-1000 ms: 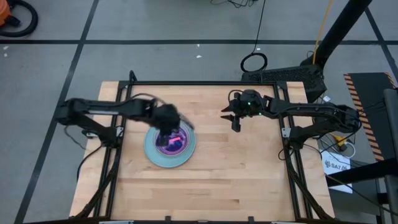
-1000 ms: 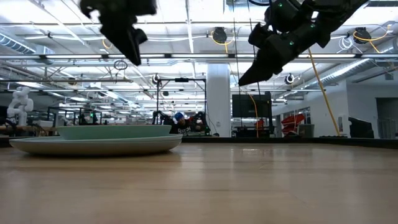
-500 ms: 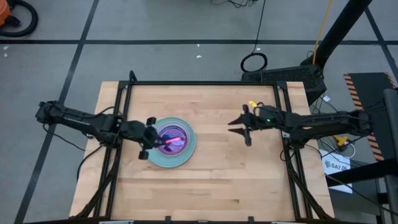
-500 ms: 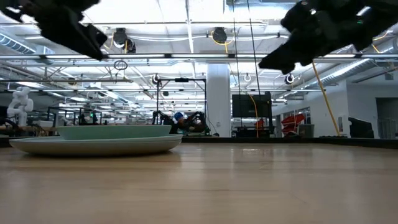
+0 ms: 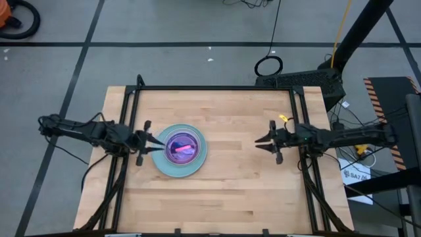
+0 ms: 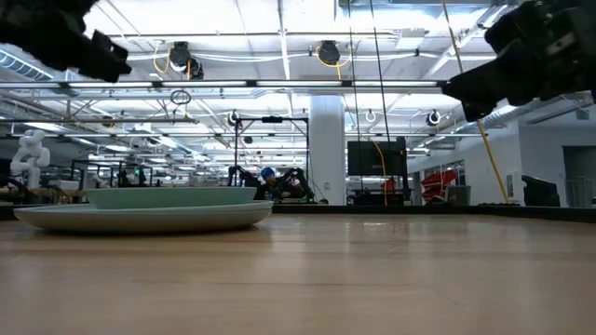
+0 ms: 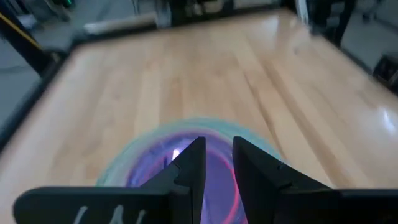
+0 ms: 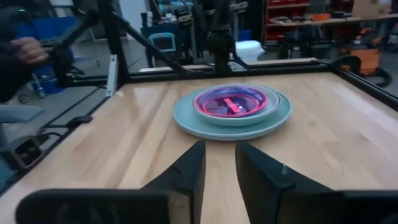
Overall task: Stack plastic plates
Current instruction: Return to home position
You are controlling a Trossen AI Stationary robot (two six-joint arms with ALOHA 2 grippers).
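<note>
1. Plates (image 5: pixel 179 151) sit in one stack left of the table (image 5: pixel 223 191) centre, smaller pink and purple-tinted ones nested on top.
2. Left tool (image 5: pixel 146 141) hovers at the stack's nine o'clock edge, fingers narrow, holding nothing.
3. Right tool (image 5: pixel 268 142) hangs well apart at three o'clock, narrow, empty.

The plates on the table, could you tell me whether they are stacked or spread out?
Stacked: the plates sit nested in one pile, smaller ones inside the large bottom plate. No plate lies elsewhere on the table.
</note>
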